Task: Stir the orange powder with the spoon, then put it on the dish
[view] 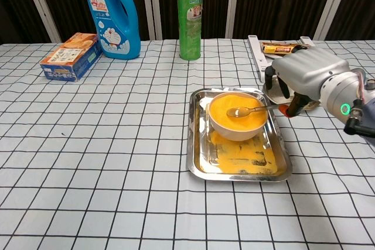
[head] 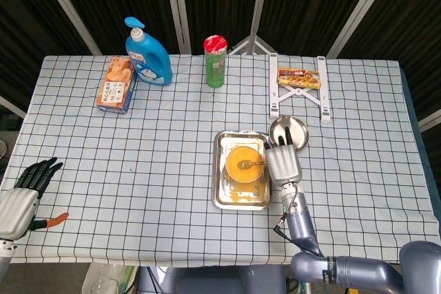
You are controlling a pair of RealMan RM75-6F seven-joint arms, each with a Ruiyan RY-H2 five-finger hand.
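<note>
At the near left edge my left hand hovers idle above the checked cloth, fingers loosely extended and holding nothing. Right of centre, the shallow steel tray, dusted with spilled orange powder, carries the white bowl of orange powder. My right hand grasps the metal spoon, its bowl lying in the powder. Just beyond the tray's far right corner sits the small round steel dish, partly hidden by that hand. My worry: the handle is gripped far out, so a hurried stir could fling powder or tip the bowl, and carrying the spoon across may scatter more.
</note>
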